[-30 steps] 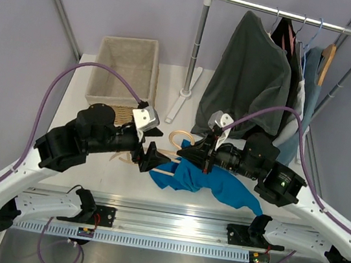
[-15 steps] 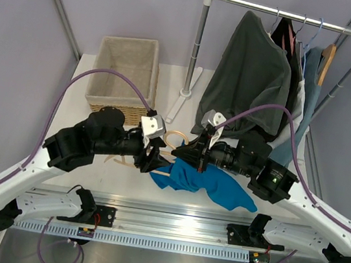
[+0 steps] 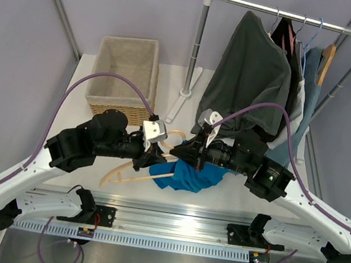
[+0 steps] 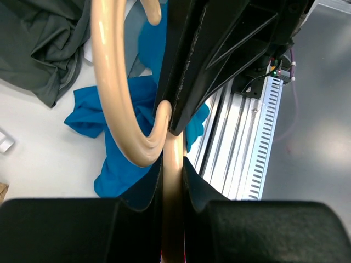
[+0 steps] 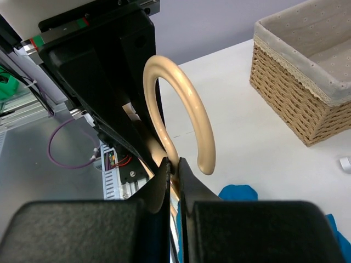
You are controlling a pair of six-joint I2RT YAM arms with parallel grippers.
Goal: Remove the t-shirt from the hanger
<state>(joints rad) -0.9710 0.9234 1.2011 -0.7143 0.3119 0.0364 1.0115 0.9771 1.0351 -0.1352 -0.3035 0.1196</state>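
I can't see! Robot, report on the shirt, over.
Left gripper, right gripper both shut on hanger. Blue t-shirt bunched at one end. Grey shirt hangs close behind.

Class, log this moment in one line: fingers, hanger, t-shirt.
left fingers: shut on hanger neck | right fingers: shut on hanger | t-shirt: hanging bunched up, covering one hanger end

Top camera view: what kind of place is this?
Likely a robotics lab cell staged for laundry: a clothes rack with hung garments, a wicker basket, and an aluminium rail along the table edge.
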